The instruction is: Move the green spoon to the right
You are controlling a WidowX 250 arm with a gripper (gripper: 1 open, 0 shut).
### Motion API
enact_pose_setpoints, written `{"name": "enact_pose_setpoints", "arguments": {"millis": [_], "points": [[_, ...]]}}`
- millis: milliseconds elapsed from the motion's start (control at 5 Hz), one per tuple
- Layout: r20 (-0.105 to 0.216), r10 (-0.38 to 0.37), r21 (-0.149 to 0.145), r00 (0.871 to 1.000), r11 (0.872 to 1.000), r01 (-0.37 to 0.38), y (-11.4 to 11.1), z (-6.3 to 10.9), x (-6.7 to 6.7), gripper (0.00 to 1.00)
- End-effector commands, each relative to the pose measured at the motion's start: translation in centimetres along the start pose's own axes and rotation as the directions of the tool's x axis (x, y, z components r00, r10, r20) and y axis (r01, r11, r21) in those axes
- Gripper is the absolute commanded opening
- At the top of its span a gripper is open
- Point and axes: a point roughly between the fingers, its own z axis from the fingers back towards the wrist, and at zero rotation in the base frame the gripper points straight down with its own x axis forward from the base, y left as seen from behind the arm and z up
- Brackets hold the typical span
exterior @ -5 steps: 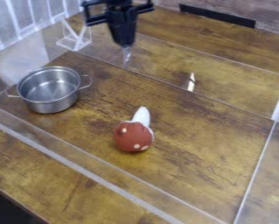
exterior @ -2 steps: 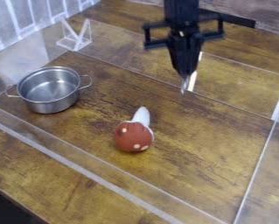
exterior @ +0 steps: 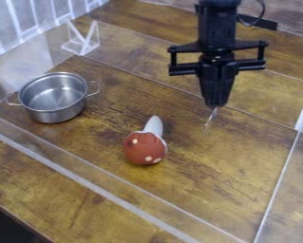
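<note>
We see the gripper (exterior: 214, 102) pointing straight down with its jaws closed together on the green spoon (exterior: 211, 116), which hangs just above the wooden table (exterior: 230, 176). Bare wood lies open below and rightward toward the table's edge — the toy mushroom (exterior: 146, 143) lies left, the steel pot (exterior: 53, 97) well apart.

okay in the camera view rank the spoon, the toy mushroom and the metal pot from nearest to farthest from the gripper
1. Green spoon: directly beneath the gripper, hanging from its tip.
2. Toy mushroom: lower left of the gripper, lying mid-table.
3. Metal pot: far left side of the table.
</note>
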Motion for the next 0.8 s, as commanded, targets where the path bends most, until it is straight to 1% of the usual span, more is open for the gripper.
{"name": "enact_pose_setpoints", "arguments": {"millis": [0,200,400,600], "points": [[0.085,-0.126,-0.039,0.988,0.991,0.129,0.0,2.0,-1.6,0.0],[0.081,-0.239,-0.024,0.968,0.97,0.242,-0.1,0.6,-1.6,0.0],[0.074,-0.313,-0.016,0.947,0.949,0.315,-0.2,-0.8,-1.5,0.0],[0.066,-0.374,-0.01,0.925,0.927,0.375,0.5,-0.7,-1.9,0.0]]}}
